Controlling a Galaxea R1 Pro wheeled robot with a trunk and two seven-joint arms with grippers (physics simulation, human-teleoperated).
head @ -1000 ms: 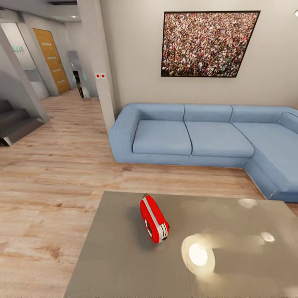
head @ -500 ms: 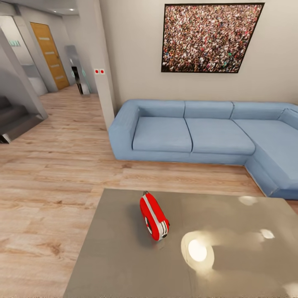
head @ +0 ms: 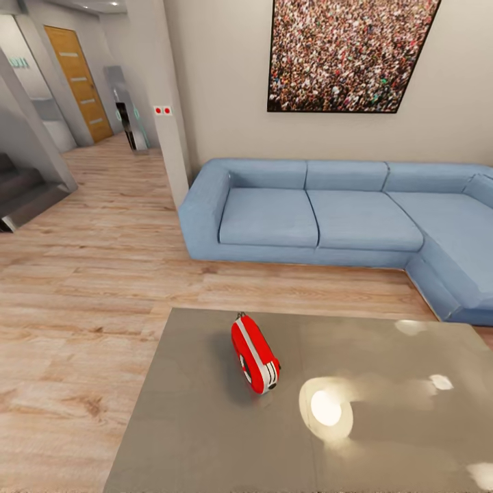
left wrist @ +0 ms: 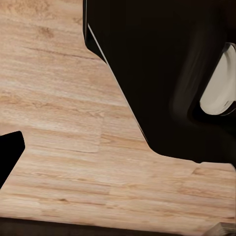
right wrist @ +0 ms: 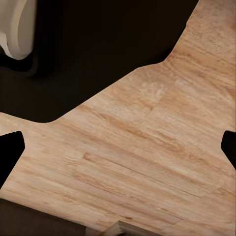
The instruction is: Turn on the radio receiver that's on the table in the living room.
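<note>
And here's the living room from the head view: the red radio receiver [head: 255, 353] sits on the glossy grey-brown counter [head: 192, 424], standing on its long edge, white band running along its spine, its white end with the dark round dial turned toward five o'clock and its small top fitting toward eleven o'clock. It rests in the far-left part of the counter top, near the far edge, with nothing touching it. A bright round light reflection [head: 326, 408] glows on the counter just off at the radio's four o'clock, and smaller glints lie further out toward three o'clock. Beyond the counter, at twelve o'clock, the light wood plank floor [head: 89, 287] runs up to a blue sectional sofa [head: 315, 216], which wraps round toward two o'clock. Above the sofa hangs the crowd picture [head: 349, 55] on the beige wall. Out at ten o'clock a hallway opens, with a wooden door [head: 71, 82], a grey stair [head: 20, 195] at nine o'clock, and a pillar carrying two red buttons [head: 162, 109]. Down at the wrists, both cameras look at plank floor with the robot's dark body over it; in the right wrist view dark tips poke in at the two side edges, in the left wrist view one dark tip at one edge. Whether either tool is spread or closed, I cannot tell.
</note>
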